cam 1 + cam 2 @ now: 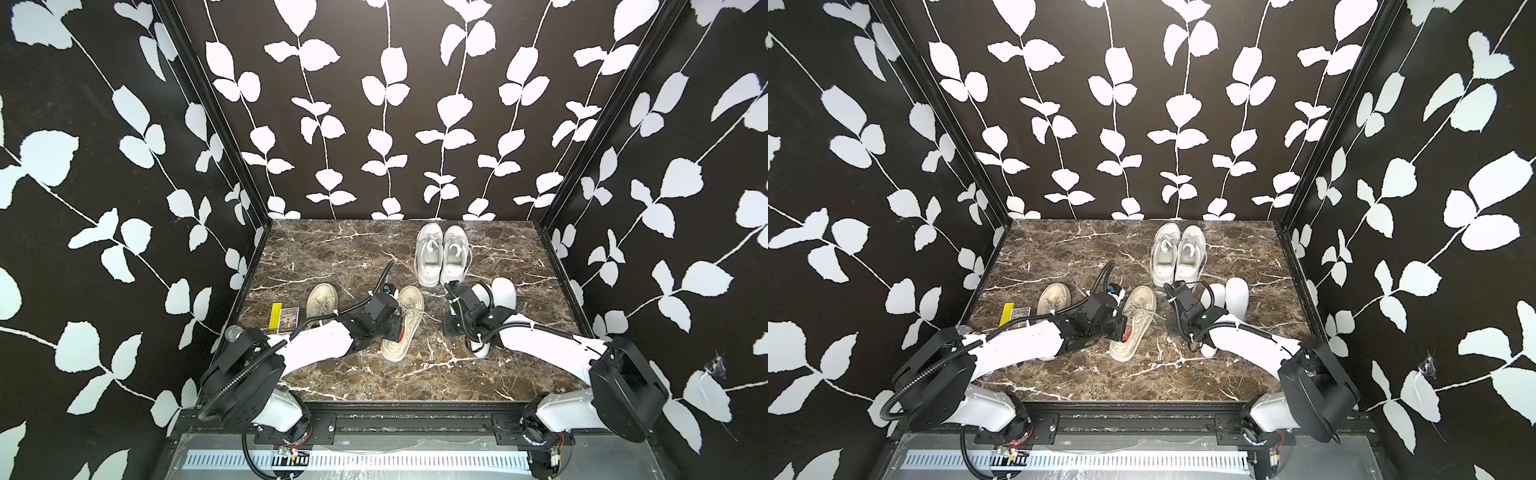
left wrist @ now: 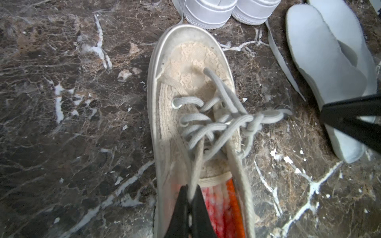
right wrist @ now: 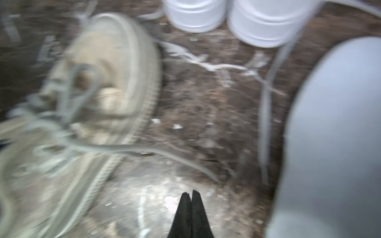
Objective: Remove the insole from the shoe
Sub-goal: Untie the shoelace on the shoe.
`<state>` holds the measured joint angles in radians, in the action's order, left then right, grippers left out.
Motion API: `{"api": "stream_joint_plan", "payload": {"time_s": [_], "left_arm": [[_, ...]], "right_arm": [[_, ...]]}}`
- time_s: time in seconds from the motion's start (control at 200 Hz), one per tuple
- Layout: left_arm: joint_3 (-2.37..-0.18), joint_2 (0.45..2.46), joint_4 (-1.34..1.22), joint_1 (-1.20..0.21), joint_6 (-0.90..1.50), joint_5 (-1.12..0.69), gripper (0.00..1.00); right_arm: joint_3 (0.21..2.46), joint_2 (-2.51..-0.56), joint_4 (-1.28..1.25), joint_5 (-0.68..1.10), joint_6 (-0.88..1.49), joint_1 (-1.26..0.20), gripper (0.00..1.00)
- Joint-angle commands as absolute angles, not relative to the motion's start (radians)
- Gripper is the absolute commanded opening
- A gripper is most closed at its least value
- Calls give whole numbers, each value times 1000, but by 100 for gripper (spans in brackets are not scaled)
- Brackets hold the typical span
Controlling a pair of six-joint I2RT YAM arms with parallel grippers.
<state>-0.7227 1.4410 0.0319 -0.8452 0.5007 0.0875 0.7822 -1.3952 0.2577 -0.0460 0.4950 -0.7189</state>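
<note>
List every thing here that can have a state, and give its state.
Left gripper: shut on lace.
Right gripper: shut, empty.
Shoe: upright, laced.
Insole: inside shoe, not removed.
White insoles: out, lying on table.
White sneakers: upright, side by side.
Second beige shoe: upright.

Both top views look down from high at six o'clock across the table (image 1: 353, 374); the wrist cameras sit close, facing roughly twelve, both catching the beige shoe (image 2: 191, 68).

Lab robot booth: leaf-print wall panels (image 1: 374, 104), marble-look tabletop (image 1: 353, 374), black frame rail (image 1: 415, 419) along front edge.
</note>
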Motion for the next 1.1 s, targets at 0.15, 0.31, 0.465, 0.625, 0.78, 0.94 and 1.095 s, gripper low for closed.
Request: {"api": "stream_joint_plan", "payload": {"time_s": [0.15,0.31,0.465,0.625,0.78,0.94,1.095], "left_arm": [[-722,1414,29,-841,503,84,0],[-723,1413,29,-841,499,76,0],[-723,1413,29,-841,494,74,0],[-721,1414,26,-841,496,72,0],[-714,1405,25,-841,497,76,0],[-713,1405,25,-841,496,76,0],[-712,1401,26,-841,499,77,0]], "right_arm": [[897,-1513,181,46,399,-772,24],[943,-1565,179,58,387,-773,30],[973,-1594,179,40,387,-777,34],[1010,-1661,190,27,380,-778,34],[1022,-1684,188,24,378,-779,29],[1022,-1695,174,39,377,-785,24],[1029,-1715,180,24,387,-787,15]]}}
